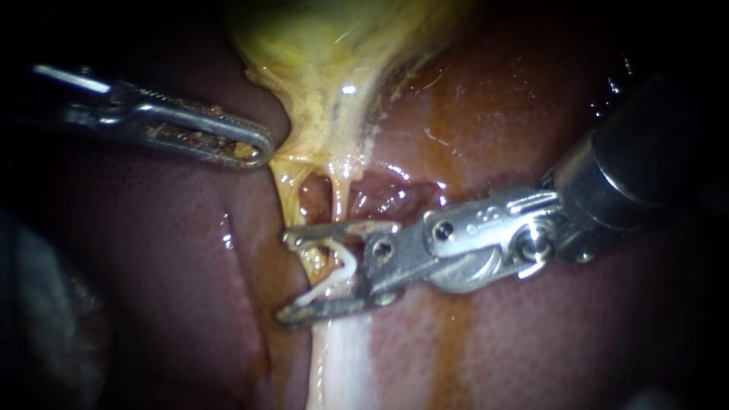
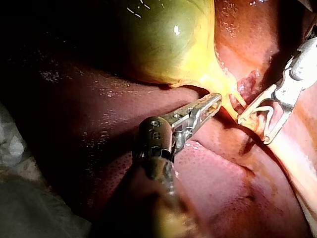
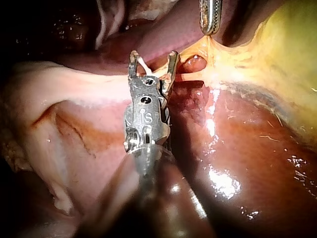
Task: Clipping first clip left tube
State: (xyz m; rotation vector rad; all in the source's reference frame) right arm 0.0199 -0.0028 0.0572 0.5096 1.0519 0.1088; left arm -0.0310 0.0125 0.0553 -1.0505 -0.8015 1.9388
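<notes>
Endoscope: the left tube [image 1: 310, 258], thin, soft and slick, lies between my right instrument's [image 1: 290, 275] wide jaws, which carry a white clip [image 1: 338, 273]. It looks best clipped squarely and gently.
Left wrist: my left instrument's [image 2: 213, 101] jaws are closed on the gallbladder's [image 2: 163, 39] edge, holding it taut.
Right wrist: the right instrument reaches straight ahead, astride the tube.

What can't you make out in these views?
Endoscope view: the tube inside the clip is partly covered by the right instrument.
Right wrist view: the left instrument is cut off by the edge; only its tip shows.
Left wrist view: the right instrument's shaft runs off the edge.
</notes>
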